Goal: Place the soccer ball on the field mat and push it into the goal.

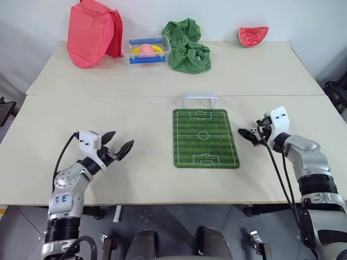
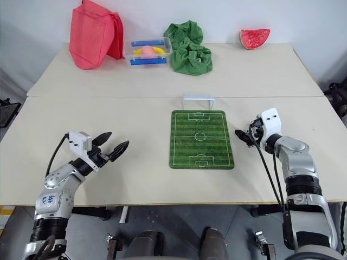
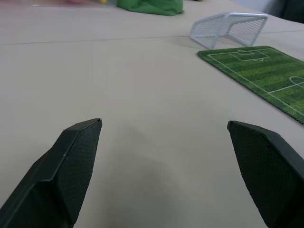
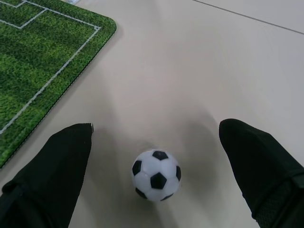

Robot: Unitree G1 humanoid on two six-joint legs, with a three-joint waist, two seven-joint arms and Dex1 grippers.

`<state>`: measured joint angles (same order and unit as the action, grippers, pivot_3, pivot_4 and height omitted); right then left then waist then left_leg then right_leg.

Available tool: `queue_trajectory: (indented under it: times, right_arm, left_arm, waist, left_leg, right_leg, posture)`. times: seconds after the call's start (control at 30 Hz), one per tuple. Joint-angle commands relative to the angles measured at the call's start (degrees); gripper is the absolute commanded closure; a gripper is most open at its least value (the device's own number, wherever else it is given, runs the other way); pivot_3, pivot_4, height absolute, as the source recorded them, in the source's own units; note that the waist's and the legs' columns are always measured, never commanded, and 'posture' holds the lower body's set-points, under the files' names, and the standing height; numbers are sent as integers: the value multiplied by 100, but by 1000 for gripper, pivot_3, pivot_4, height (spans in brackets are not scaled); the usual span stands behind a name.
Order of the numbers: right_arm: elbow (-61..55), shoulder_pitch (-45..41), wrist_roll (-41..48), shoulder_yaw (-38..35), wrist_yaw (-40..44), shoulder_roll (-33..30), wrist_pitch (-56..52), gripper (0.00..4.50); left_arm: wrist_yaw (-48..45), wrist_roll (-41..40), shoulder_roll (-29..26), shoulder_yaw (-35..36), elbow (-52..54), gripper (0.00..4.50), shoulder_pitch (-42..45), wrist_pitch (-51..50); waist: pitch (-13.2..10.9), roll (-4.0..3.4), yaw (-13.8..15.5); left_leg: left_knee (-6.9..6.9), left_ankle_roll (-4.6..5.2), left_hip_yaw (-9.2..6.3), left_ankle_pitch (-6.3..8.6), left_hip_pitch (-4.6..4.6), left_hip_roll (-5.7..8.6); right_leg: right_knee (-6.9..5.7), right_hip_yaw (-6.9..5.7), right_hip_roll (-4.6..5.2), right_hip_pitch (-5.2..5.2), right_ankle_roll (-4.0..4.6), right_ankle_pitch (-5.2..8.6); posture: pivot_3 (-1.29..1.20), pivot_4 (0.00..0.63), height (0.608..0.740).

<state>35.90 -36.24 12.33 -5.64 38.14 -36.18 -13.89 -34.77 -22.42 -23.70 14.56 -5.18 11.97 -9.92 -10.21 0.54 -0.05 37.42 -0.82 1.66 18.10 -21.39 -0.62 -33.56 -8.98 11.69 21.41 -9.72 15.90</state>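
Ball tiny, light, rolls easily; sits between spread right gripper fingers, untouched. Pinch across middle. Left gripper spread, empty.

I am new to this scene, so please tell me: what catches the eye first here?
The green mat lies mid-table with the white goal just past its far end. The ball sits on the table off the mat's right edge, between the open right gripper's fingers. A red bag stands at the far left.

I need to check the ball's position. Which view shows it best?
The right wrist view: the ball lies on the table between the open right gripper's fingers, beside the mat. In the eye views the gripper mostly hides it.
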Motion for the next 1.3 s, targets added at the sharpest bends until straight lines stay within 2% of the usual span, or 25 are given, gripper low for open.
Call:
queue_trajectory:
  times: [0.03,0.27,0.3,0.4,0.6,0.67,0.83,0.93,1.07,1.3]
  right_arm:
    - [-75,222,0,-117,67,-71,-184,33]
    - [-485,504,148,-224,249,-69,-603,33]
    - [-546,552,143,-244,250,-58,-552,203]
    - [-677,643,140,-294,228,-37,-452,949]
    - [-1253,798,235,-350,260,-127,-534,3127]
    - [-1602,775,318,-399,299,-182,-660,3671]
    - [-2460,654,482,-287,547,-274,-1005,3667]
    - [-3185,650,729,15,1024,-308,-1433,3667]
    - [-3977,627,772,1115,2158,-316,-1531,3667]
    - [-3320,54,362,2015,3015,-148,-917,3667]
  left_arm:
    - [21,-91,-48,85,260,0,-43,-4]
    - [-45,-109,-129,119,183,0,60,-48]
    - [-64,-105,-147,116,158,0,89,-41]
    - [-89,-108,-172,104,140,0,119,-36]
    - [-296,-148,-231,51,201,0,79,-57]
    - [-440,-178,-274,3,223,0,82,-98]
    - [-926,-320,-401,-140,311,0,114,-237]
    - [-1404,-404,-510,-377,385,0,80,-300]
    - [-2104,-226,-611,-834,338,0,115,16]
    - [-2470,-145,-484,-977,89,0,238,777]
  waist:
    - [0,0,10]
    - [0,0,2]
    - [0,0,0]
    - [0,0,7]
    - [0,0,7]
    - [0,0,-1]
    - [-2,-4,-7]
    - [-3,-5,-20]
    - [-3,-6,-11]
    - [-4,-5,-4]
  left_leg:
    - [1,0,0,0,0,0]
    - [1,-1,0,1,1,-2]
    - [0,-1,0,1,2,-2]
    - [1,-2,0,1,2,-3]
    - [2,-2,0,1,2,-2]
    - [2,-2,0,1,2,-2]
    - [0,-2,2,1,1,-4]
    - [0,-4,4,3,2,-9]
    - [1,-7,4,4,2,-11]
    - [14,-6,4,5,-2,-9]
  right_leg:
    - [0,0,0,-1,0,0]
    - [0,0,-2,-2,0,0]
    - [0,0,-3,-2,0,0]
    - [0,0,-4,-2,1,0]
    - [0,0,-3,-3,1,-1]
    - [0,1,-3,-2,1,-1]
    - [0,2,-4,3,1,-1]
    - [-1,3,-9,5,2,-1]
    - [0,3,-12,5,3,-1]
    - [-2,4,-11,5,6,-3]
  posture:
    - [0,150,740]
    - [0,150,740]
    - [0,150,740]
    - [0,150,740]
    - [0,150,740]
    - [0,150,740]
    - [0,150,740]
    - [0,150,740]
    - [0,150,740]
    - [0,150,740]
